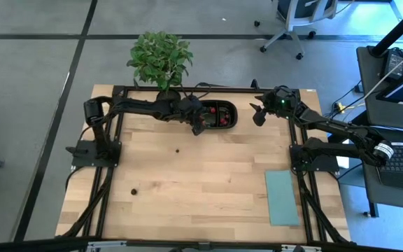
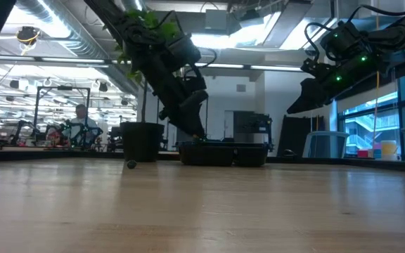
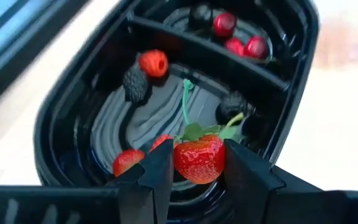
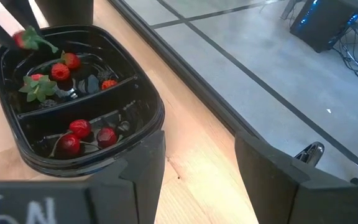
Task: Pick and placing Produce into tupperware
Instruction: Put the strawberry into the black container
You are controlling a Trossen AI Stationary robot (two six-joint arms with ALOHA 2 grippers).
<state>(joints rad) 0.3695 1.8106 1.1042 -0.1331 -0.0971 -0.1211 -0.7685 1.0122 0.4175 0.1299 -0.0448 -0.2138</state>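
Over the black tray [image 1: 222,116] at the worktop's [image 1: 187,182] far edge, the left end effector [image 1: 199,126] hovered. Its wrist view showed a strawberry [image 3: 199,158] pinched above the tray's larger compartment. Right of the tray, the right end effector [image 1: 257,114] hung agape, empty.

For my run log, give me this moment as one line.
left tool: shut on strawberry, over black tray | right tool: open, empty, beside tray | tray: berries in both compartments
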